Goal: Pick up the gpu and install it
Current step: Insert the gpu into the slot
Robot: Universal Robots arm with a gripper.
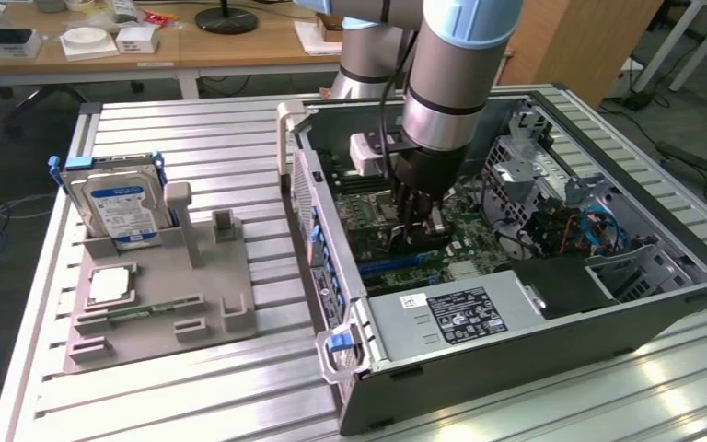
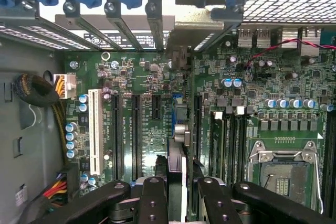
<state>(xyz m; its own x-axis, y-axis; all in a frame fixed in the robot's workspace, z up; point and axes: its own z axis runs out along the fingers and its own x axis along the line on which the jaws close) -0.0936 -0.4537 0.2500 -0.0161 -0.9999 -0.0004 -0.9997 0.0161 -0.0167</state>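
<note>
My gripper (image 1: 418,226) reaches down into the open computer case (image 1: 648,304), over the green motherboard (image 1: 470,244). It is shut on the gpu (image 1: 390,244), a thin card held upright between the black fingers. In the wrist view the gpu (image 2: 178,129) shows edge-on, running from my gripper (image 2: 181,184) up to its silver end bracket (image 2: 184,30) at the case's rear slot openings. The card stands over the blue expansion slot, with a black one between it and the memory sockets; whether it is seated I cannot tell.
A grey parts holder (image 1: 163,295) at the exterior view's left carries a hard drive (image 1: 121,207) and a memory stick (image 1: 144,310). Inside the case are the power supply (image 1: 452,315), drive cage (image 1: 538,175), the CPU socket (image 2: 281,174), a white slot (image 2: 95,129) and cable bundles (image 2: 37,90).
</note>
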